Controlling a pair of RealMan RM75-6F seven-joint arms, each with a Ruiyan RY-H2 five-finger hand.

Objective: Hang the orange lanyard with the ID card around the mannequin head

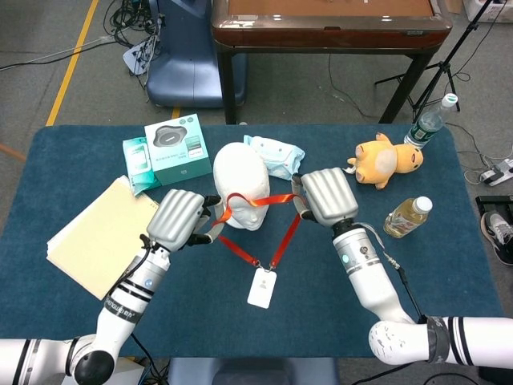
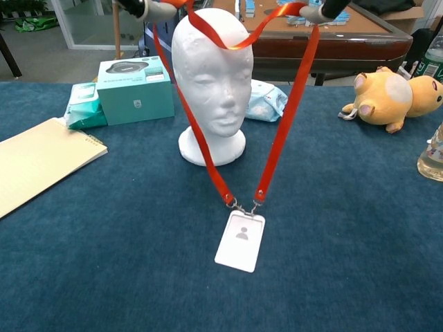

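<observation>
The white mannequin head (image 1: pixel 240 183) (image 2: pixel 212 76) stands upright near the table's middle. The orange lanyard (image 1: pixel 282 233) (image 2: pixel 284 131) is stretched across its forehead, held up at both ends. My left hand (image 1: pixel 178 220) pinches the strap's left end beside the head, and my right hand (image 1: pixel 327 196) pinches the right end on the other side. Both straps run down to a clip where the white ID card (image 1: pixel 261 287) (image 2: pixel 240 241) hangs in front of the head's base, its lower edge near the cloth. In the chest view only fingertips (image 2: pixel 158 10) show at the top edge.
A teal box (image 1: pixel 176 151) and a teal packet (image 1: pixel 138 164) lie behind the left hand, a yellow notepad (image 1: pixel 104 234) to the left. A wipes pack (image 1: pixel 276 157) sits behind the head. A plush toy (image 1: pixel 386 160) and a bottle (image 1: pixel 405 216) stand to the right.
</observation>
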